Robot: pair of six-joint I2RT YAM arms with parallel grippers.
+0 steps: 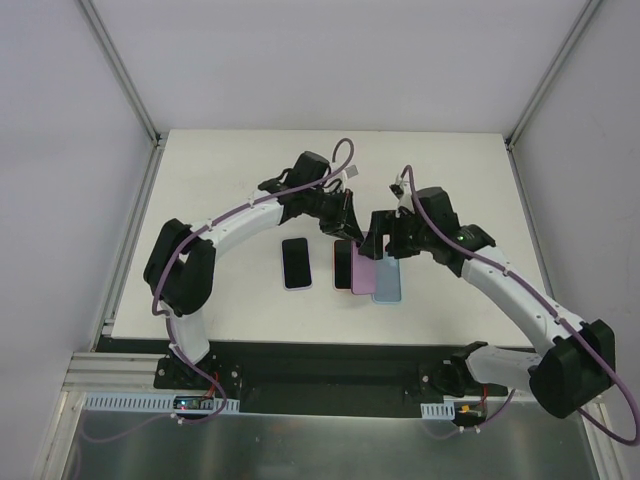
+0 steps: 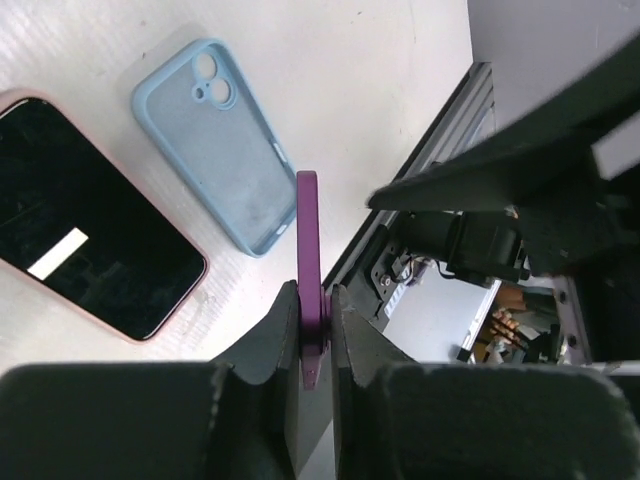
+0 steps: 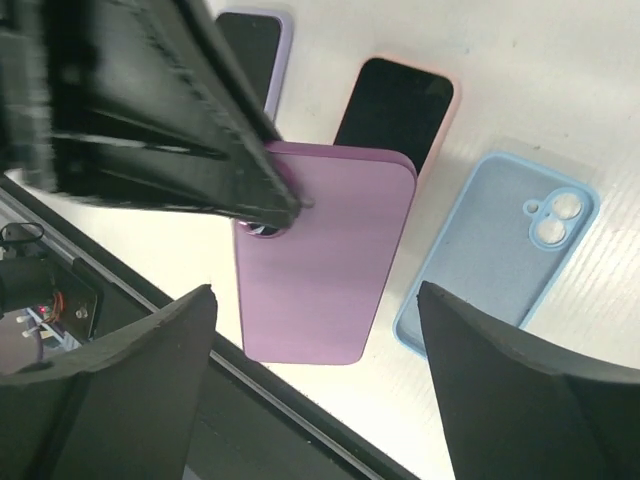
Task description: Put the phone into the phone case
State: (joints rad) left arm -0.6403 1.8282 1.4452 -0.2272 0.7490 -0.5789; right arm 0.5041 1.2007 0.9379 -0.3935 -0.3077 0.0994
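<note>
A purple phone (image 1: 365, 272) hangs above the table with its back towards my right wrist camera. My left gripper (image 2: 315, 300) is shut on its upper edge, and the left wrist view shows the purple phone (image 2: 308, 230) edge-on between the pads. An empty light-blue phone case (image 1: 388, 285) lies open side up on the table just right of it, also seen as the blue case (image 2: 225, 150) and the blue case (image 3: 500, 250). My right gripper (image 3: 315, 290) stands open, close over the purple phone (image 3: 330, 260), touching nothing.
A dark-screened phone in a pink case (image 1: 343, 265) lies left of the purple one, and a phone in a pale lilac case (image 1: 295, 262) lies further left. The table's near edge and black rail (image 3: 300, 430) run some way off from the grippers.
</note>
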